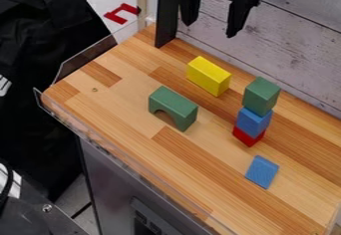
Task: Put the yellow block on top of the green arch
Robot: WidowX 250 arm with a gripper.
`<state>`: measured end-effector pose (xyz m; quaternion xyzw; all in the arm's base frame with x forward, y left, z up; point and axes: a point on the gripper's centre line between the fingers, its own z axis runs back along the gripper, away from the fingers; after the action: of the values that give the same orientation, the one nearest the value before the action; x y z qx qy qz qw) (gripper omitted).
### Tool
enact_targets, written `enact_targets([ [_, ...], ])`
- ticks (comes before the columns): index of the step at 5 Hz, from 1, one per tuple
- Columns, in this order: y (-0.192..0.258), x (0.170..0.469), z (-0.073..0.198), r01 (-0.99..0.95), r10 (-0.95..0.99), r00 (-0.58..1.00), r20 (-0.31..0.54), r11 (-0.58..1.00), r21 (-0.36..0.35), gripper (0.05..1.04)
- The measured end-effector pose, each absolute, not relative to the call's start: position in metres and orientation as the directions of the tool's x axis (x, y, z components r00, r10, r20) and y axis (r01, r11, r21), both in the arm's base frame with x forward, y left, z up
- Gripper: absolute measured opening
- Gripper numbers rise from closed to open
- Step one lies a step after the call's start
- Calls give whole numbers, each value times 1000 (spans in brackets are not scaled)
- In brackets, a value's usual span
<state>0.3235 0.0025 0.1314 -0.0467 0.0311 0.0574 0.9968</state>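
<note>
No legible text, labels, brands, numbers or signs.

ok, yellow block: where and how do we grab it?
Likely from straight above, at mid-length, fingers across the two long sides. The yellow block lies lengthwise on the table, narrower across than along, with gaps to its neighbours.
</note>
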Motion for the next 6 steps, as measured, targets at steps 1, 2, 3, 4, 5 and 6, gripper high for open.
enact_targets([
  [1,2,321,119,-127,118,987,-108,988,-86,1001],
  [2,1,322,109,-321,315,946,-74,944,-83,1001],
  [3,-5,326,112,-357,350,934,-75,925,-133,1001],
  [4,1,333,112,-479,476,877,-62,861,-170,1001],
  [5,10,338,97,-550,545,834,-86,833,-59,1001],
  [6,12,345,93,-592,590,804,-72,806,-4,1001],
])
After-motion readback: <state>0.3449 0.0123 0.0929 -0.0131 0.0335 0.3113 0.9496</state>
